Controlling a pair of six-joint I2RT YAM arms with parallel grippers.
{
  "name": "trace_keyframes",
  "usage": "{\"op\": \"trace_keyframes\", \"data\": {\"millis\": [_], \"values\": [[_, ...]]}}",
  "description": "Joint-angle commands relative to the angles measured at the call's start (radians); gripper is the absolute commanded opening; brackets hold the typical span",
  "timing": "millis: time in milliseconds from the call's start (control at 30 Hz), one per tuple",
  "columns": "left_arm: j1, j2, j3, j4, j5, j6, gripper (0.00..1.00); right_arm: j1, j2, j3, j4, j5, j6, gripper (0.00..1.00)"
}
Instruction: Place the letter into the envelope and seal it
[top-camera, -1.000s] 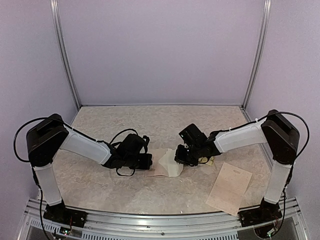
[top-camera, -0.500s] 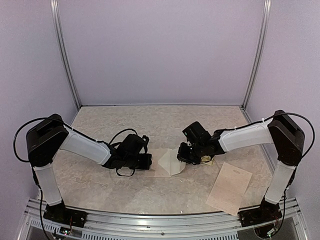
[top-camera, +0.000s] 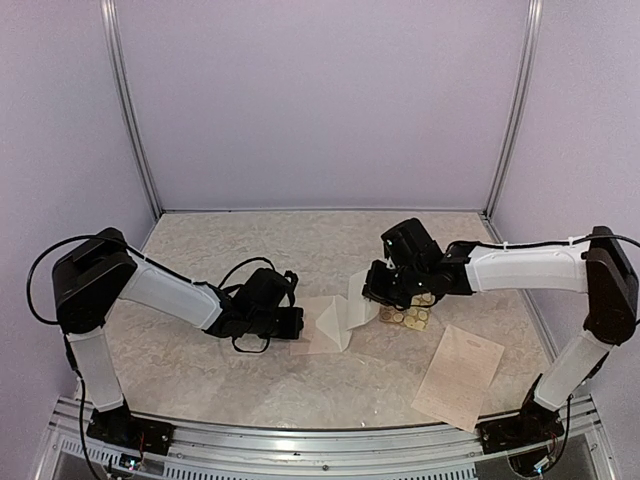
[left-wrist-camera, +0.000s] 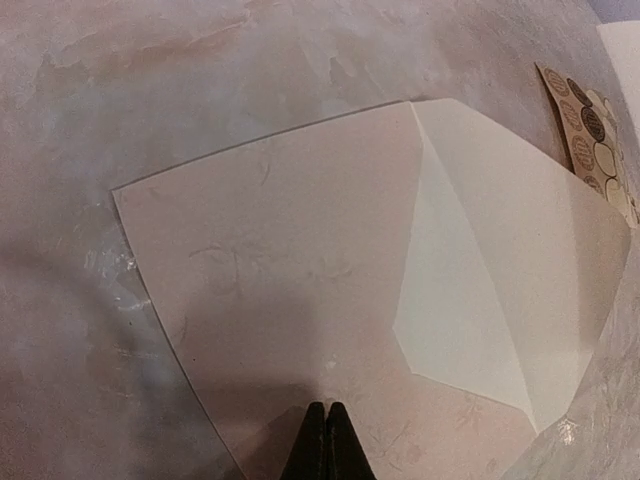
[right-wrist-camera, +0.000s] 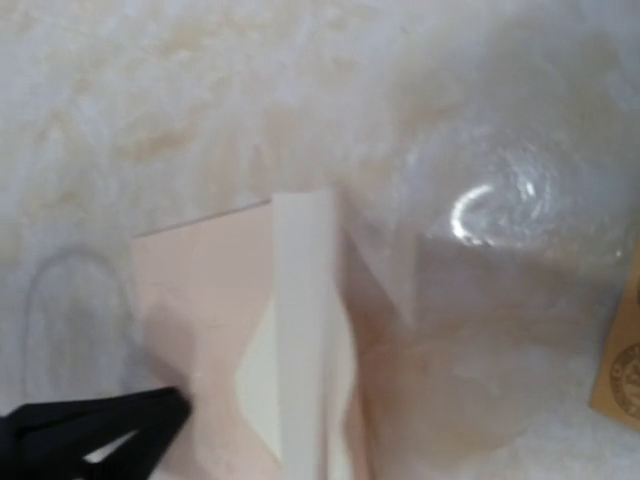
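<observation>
While the envelope (top-camera: 322, 332) is pinned to the table (top-camera: 230, 250) at its 9 o'clock edge by the left gripper (top-camera: 297, 322), whose fingers are closed tip to tip with nothing seen between them, the change is confined to the right half of the scene. The envelope body is left flat and unmoved near the table's centre. Its flap (top-camera: 357, 298), draped over the body's 3 o'clock end a second ago, is now drawn up and outward toward 1 o'clock and is seen standing clear of the pocket. The right gripper (top-camera: 374, 298) is found against the raised flap, having been carried up-table toward 1 o'clock. Whether its fingers are closed on the paper cannot be told from any view. The sticker sheet (top-camera: 405, 318), largely covered by that gripper before, is exposed just beside the flap at 3 o'clock. The letter (top-camera: 460, 375) is seen well apart at 4 o'clock of the envelope, untouched. The envelope's mouth is judged to be opened for insertion; neither insertion nor sealing is yet done.
</observation>
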Motion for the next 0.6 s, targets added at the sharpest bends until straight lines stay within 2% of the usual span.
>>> {"op": "trace_keyframes", "data": {"millis": [0, 167, 567], "values": [[-0.006, 0.007, -0.026, -0.102, -0.018, -0.009, 0.00, 0.001, -0.038, 0.062, -0.004, -0.022, -0.041, 0.00], [-0.008, 0.007, -0.025, -0.102, -0.019, -0.011, 0.00, 0.023, 0.030, 0.149, -0.045, -0.031, -0.077, 0.00], [-0.009, 0.010, -0.025, -0.103, -0.019, -0.011, 0.00, 0.016, 0.196, 0.193, -0.087, -0.094, -0.105, 0.00]]}}
